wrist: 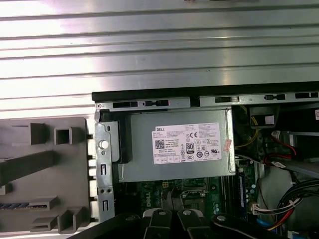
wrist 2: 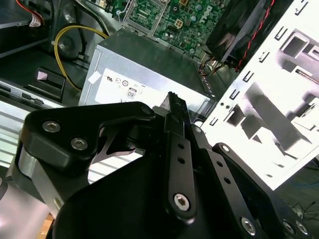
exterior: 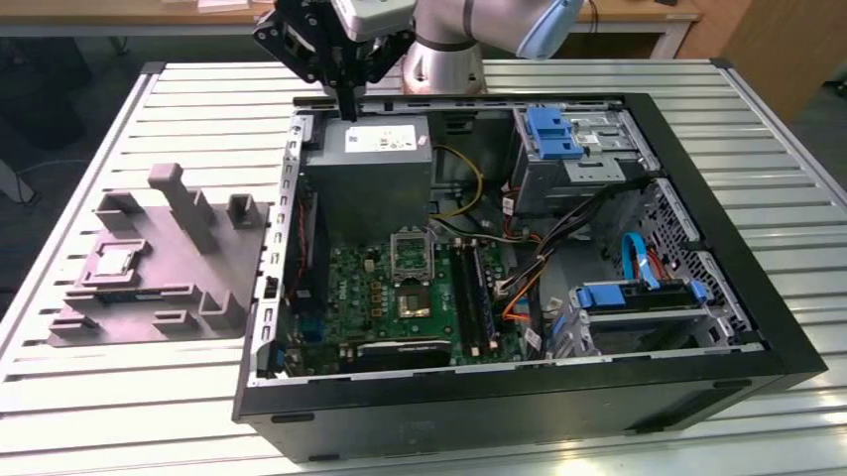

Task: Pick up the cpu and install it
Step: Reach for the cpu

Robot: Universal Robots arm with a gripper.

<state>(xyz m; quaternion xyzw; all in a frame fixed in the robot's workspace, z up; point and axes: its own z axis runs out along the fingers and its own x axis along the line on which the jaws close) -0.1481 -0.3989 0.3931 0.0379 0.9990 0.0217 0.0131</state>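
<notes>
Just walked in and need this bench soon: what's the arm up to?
The arm's gripper hangs shut, apparently holding nothing, over the power supply in the open PC case. The cpu lies on the grey fixture on the exterior view's left of the case, not yet picked up.
</notes>
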